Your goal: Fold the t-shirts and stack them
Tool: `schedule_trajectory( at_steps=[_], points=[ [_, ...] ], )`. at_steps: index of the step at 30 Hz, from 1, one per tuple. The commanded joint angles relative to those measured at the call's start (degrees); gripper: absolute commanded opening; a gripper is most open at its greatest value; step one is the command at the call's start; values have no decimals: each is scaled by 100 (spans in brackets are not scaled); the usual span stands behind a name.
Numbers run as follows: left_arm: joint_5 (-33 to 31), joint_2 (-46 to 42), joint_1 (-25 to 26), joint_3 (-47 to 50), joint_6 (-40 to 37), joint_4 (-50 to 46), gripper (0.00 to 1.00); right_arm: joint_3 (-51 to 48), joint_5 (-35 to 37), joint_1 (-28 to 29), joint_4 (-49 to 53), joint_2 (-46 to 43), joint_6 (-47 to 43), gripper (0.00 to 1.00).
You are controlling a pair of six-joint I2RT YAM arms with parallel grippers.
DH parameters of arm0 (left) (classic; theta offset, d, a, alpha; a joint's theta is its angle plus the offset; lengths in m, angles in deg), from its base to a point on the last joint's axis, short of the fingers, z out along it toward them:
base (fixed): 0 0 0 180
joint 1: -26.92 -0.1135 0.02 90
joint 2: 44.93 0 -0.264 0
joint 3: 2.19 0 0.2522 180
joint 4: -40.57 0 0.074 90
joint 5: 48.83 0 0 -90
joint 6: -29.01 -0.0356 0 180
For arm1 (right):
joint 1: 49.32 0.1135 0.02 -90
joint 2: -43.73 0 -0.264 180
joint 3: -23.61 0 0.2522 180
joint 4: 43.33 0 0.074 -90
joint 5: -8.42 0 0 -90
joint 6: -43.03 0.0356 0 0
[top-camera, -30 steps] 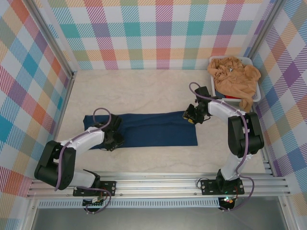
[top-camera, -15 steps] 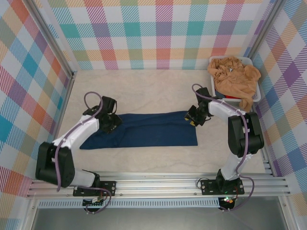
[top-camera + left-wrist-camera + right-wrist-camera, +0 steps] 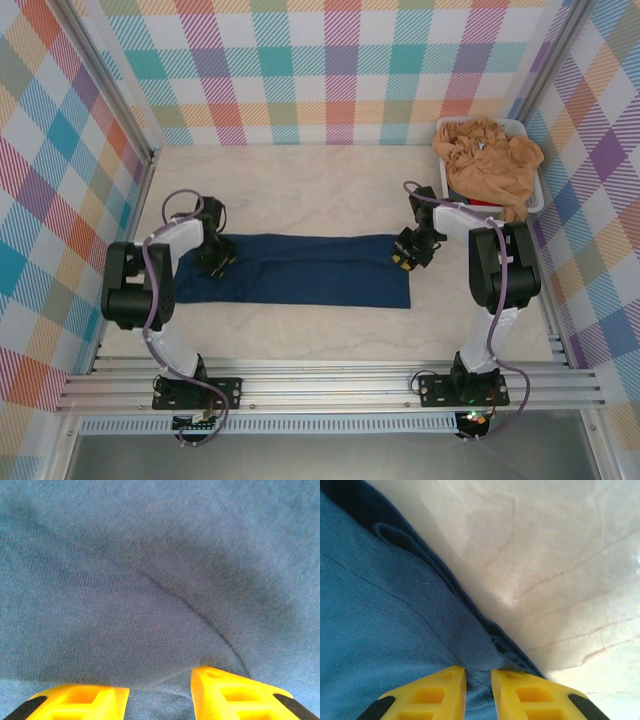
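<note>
1. Find the navy t-shirt (image 3: 300, 270) flat on the counter (image 3: 300, 190), folded into a long band with its long axis running left to right.
2. Note the left gripper (image 3: 215, 255) over the cloth near the band's left end. Seen from the wrist, its yellow fingers (image 3: 235, 697) stand apart with cloth bulging up between them. Cannot tell whether that cloth is actually clamped or only pressed on.
3. Note the right gripper (image 3: 408, 255) at the band's far right corner. Seen from the wrist, its fingers (image 3: 432, 695) are drawn nearly together on the doubled hem where cloth meets bare counter. Judged to be pinching that edge.
4. Treat the coming move as a fold across the long axis, one end carried over toward the other. Each arm sits at its own end, so neither is nearer overall. Expect the end with the surer hold to lead, which looks like the right.
5. Keep in mind the tan t-shirts (image 3: 488, 160), heaped in the white tub (image 3: 538, 196) beyond the band's right end and apart from it, not yet folded.
6. Read no brand, label or lettering on the upturned navy face, which is plain weave in both wrist views.
</note>
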Motion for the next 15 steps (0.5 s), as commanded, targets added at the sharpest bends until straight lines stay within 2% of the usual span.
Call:
schedule_trajectory(
  at_steps=[1, 6, 11, 15],
  points=[
    [90, 981, -94, -720, -339, 19, 40, -489, 146, 35, 734, 84, 96, 21],
    [464, 2432, -48, -2794, -441, -348, 42, -1028, -64, 443, 790, -366, 583, 22],
    [1240, 3797, 368, -5148, -481, -376, 42, -1088, -122, 1931, 918, -454, 1197, 22],
    [1746, 4959, 836, -6956, -107, -306, 40, -1069, -480, 2891, 540, -160, 1698, 22]
  ],
)
